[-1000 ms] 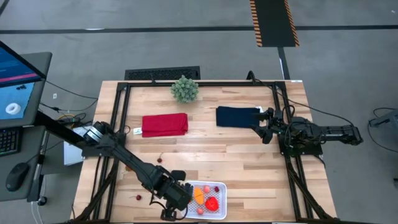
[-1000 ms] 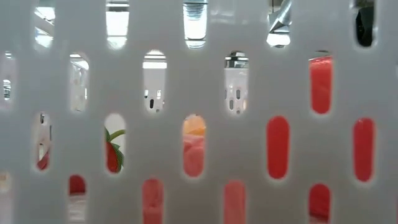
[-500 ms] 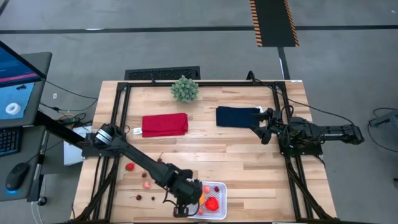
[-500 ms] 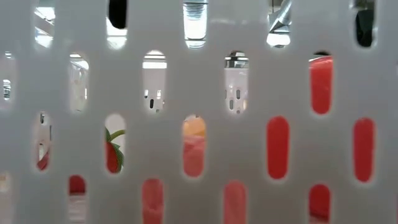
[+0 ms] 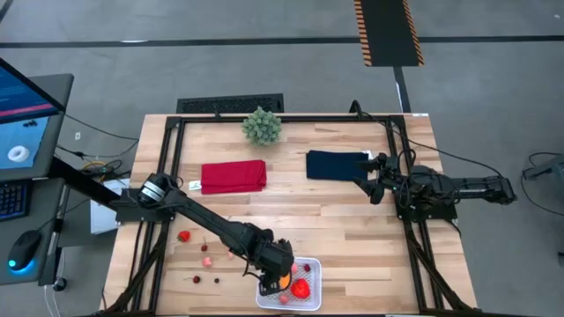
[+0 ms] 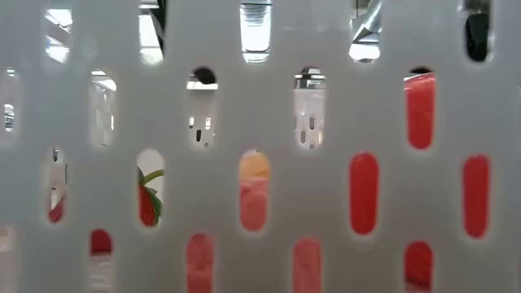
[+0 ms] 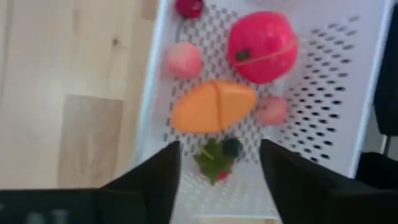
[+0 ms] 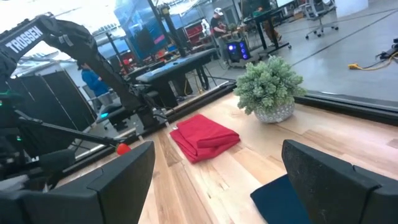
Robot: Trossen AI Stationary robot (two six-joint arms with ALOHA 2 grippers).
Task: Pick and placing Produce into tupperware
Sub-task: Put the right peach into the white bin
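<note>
Our left gripper [image 7: 217,180] hangs right over the tupperware [image 5: 310,301], fingers apart and holding nothing, so we think a small dark berry just went in beside the orange piece [image 7: 212,107] and red pepper [image 7: 261,45]. More produce [image 5: 184,236] waits on the wooden table [image 5: 317,211]. Our right gripper [image 5: 374,180] rests wide open near the navy cloth [image 5: 335,165]. Gray floor lies all around.

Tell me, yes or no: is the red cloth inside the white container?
No. In the high view the red cloth lies flat on the table, far from the white container, which holds only toy fruit.
</note>
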